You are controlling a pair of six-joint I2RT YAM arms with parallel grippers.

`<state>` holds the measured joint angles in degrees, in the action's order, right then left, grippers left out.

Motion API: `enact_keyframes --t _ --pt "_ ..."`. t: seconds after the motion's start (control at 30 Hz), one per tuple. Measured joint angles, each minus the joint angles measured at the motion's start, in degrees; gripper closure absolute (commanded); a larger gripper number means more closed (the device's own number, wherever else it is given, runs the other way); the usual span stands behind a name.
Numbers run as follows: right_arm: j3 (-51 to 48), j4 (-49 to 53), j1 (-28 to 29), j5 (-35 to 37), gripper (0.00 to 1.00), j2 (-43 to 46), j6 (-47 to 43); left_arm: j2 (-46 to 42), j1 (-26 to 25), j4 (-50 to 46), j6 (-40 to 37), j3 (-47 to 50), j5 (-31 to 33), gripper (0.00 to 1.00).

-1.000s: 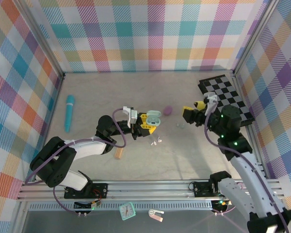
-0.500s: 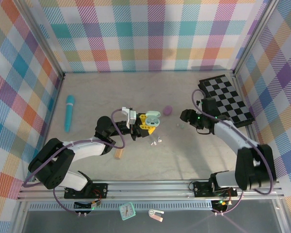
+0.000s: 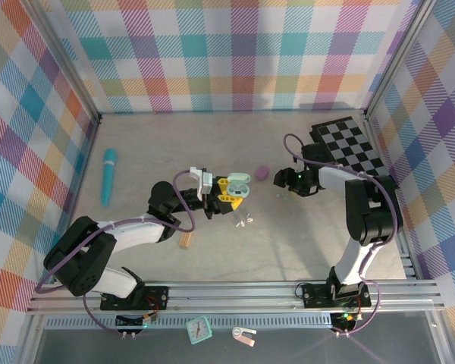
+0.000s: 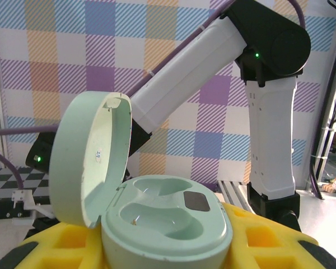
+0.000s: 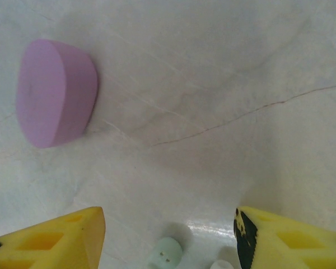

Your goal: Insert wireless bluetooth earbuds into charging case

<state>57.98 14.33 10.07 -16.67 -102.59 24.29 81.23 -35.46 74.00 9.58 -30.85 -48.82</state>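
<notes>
My left fingers [image 4: 263,244] clamp the open mint charging case [image 4: 162,216]. My right fingers [image 5: 50,238] stand wide apart over a pale green earbud [image 5: 165,252] on the bench [image 5: 213,84], the bud partly cropped at the frame edge.

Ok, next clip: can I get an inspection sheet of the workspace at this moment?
Surface: table, pale and marbled.
Job's things: mint charging case, lid open, both wells empty; pale green earbud lying on the table; white earbuds loose near the centre.
Clutter: purple case, closed; teal cylinder; tan ribbed block; checkerboard.
Grippers: left gripper clamps the mint charging case; right gripper open, low over the table, the pale green earbud between its fingers.
Cables: purple cables looped along both arms.
Surroundings: plaid walls; aluminium frame.
</notes>
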Motion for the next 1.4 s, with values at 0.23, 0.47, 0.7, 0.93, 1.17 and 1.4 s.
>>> enact_keyframes --t 0.23,0.47,0.7,0.93,1.17,1.4 --pt "-1.92 -1.95 -0.44 -2.27 0.37 0.57 -1.27 -0.09 0.0 0.07 0.0 0.02 -0.11 0.68" --pt "-7.08 -2.05 -0.48 -4.57 0.39 4.68 -1.27 -0.09 0.0 0.07 0.0 0.02 -0.13 0.68" --pt "-10.34 -2.12 -0.48 -6.29 0.4 7.17 -1.25 -0.11 0.0 0.07 0.0 0.02 -0.11 0.68" --pt "-12.02 1.16 -0.2 -5.42 0.4 11.02 -1.36 -0.33 0.0 0.07 -0.02 0.5 -0.11 0.68" --pt "-5.81 12.85 5.11 6.99 0.42 14.12 -6.6 -1.25 0.7 0.11 -0.42 1.79 0.07 0.68" --pt "5.18 21.99 12.52 23.8 0.51 9.7 -10.19 -3.56 3.32 0.07 -0.42 3.96 0.5 0.68"
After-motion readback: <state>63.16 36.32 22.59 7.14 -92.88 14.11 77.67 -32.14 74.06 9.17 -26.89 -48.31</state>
